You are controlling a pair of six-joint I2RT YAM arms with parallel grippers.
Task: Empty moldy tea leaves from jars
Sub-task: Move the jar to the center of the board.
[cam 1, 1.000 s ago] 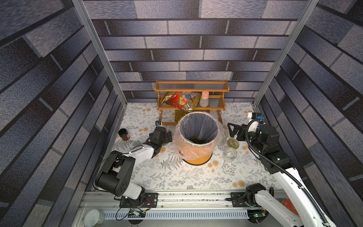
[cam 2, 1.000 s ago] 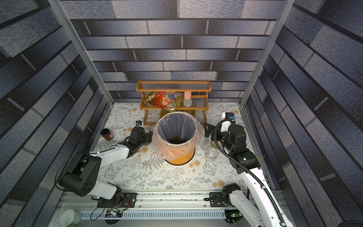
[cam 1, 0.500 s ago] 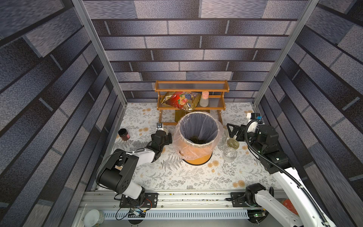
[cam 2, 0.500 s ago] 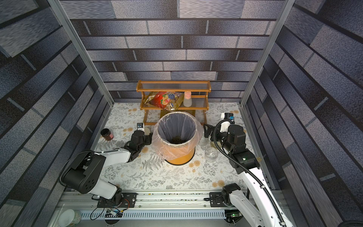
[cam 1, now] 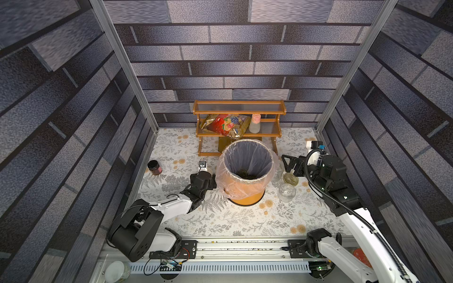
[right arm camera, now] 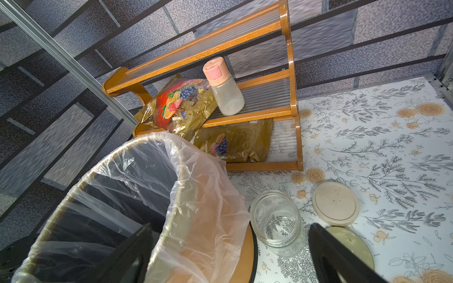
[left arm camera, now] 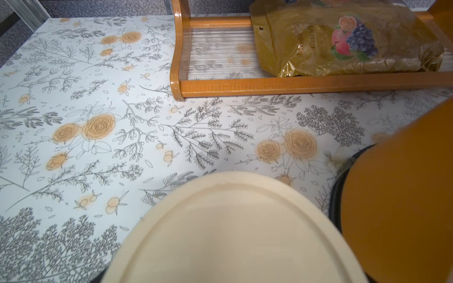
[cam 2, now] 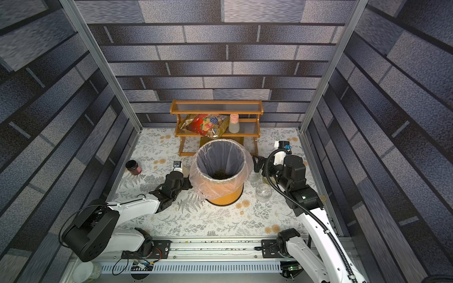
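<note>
A jar with a cream lid (cam 1: 208,170) stands just left of the orange bin (cam 1: 245,196). My left gripper (cam 1: 207,177) is closed round it. In the left wrist view the lid (left arm camera: 232,232) fills the foreground and hides the fingers. Dark tea leaves (cam 1: 246,174) lie at the bottom of the lined bin. Right of the bin stand an empty clear jar (cam 1: 286,192), a second empty jar (right arm camera: 277,220) and two loose lids (right arm camera: 335,203). My right gripper (right arm camera: 232,257) hangs open over the bin's rim (right arm camera: 171,196) and the second jar, holding nothing.
A wooden shelf (cam 1: 239,115) stands behind the bin with candy bags (cam 1: 225,125) and a pink-capped shaker (cam 1: 255,123). A dark jar (cam 1: 154,167) sits by the left wall. Walls enclose three sides of the table.
My left gripper moved back toward my side of the table beside the bin and its jaws narrowed onto the lidded jar. The right arm has hardly moved.
</note>
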